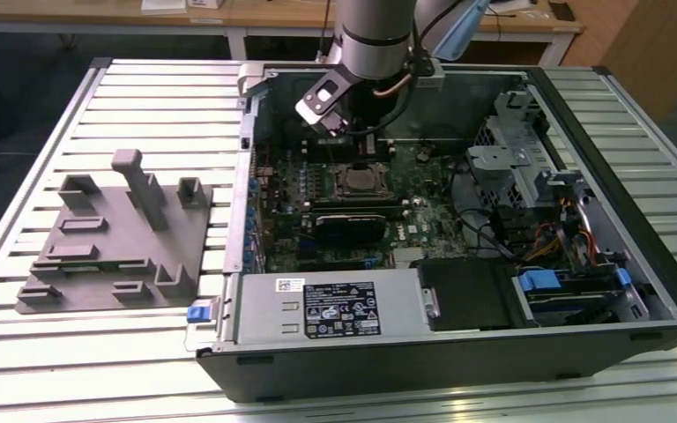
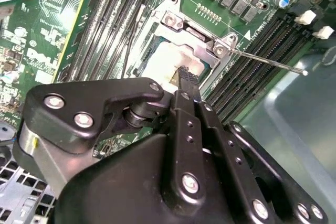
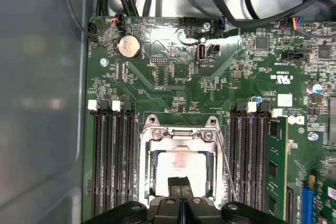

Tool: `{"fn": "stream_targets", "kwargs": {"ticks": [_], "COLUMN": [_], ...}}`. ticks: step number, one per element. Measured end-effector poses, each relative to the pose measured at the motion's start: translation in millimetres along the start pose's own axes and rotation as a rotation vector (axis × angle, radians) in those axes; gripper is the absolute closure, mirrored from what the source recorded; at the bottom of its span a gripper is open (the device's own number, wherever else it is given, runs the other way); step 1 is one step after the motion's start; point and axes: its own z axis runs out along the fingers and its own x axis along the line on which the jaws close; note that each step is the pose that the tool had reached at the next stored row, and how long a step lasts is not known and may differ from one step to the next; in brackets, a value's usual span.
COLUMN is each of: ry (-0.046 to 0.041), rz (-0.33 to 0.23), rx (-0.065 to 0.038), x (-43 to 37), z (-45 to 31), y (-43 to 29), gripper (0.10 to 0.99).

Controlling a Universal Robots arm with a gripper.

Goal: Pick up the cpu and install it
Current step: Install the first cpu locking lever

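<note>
Cpu [image 3: 181,163] lies flat inside the socket frame [image 3: 178,135] on the motherboard [image 3: 173,77], directly under the fingers [image 3: 175,186]. In both wrist views the two tips are pressed together with nothing visible between them, poised over the chip's near edge [image 2: 163,64]; whether they touch its plate cannot be told. The chip is square, so it has no long axis, and its sides run parallel to the memory slots [image 3: 113,156] flanking the fingers. A thin lever rod [image 2: 262,59] stands beside the frame. Further out, the open computer case [image 1: 621,97] rests on the bench [image 1: 138,79], with a grey tray [image 1: 115,238] close beside it.
</note>
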Motion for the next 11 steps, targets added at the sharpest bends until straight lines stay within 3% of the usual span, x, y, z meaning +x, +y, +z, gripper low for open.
{"fn": "stream_targets", "kwargs": {"ticks": [1,2,4,8,11], "ry": [0.0065,0.0097,0.0120,0.0183,0.0188], "rz": [0.000,0.000,0.000,-0.004,-0.051], "rx": [0.000,0.000,0.000,0.000,0.001], "x": [0.3,0.6,0.7,0.7,0.7], "z": [-15.2,-23.5,-30.5,-36.1,-36.1], "y": [0.1,0.2,0.1,0.1,0.0], "gripper": [0.980,0.980,0.980,0.980,0.980]}}
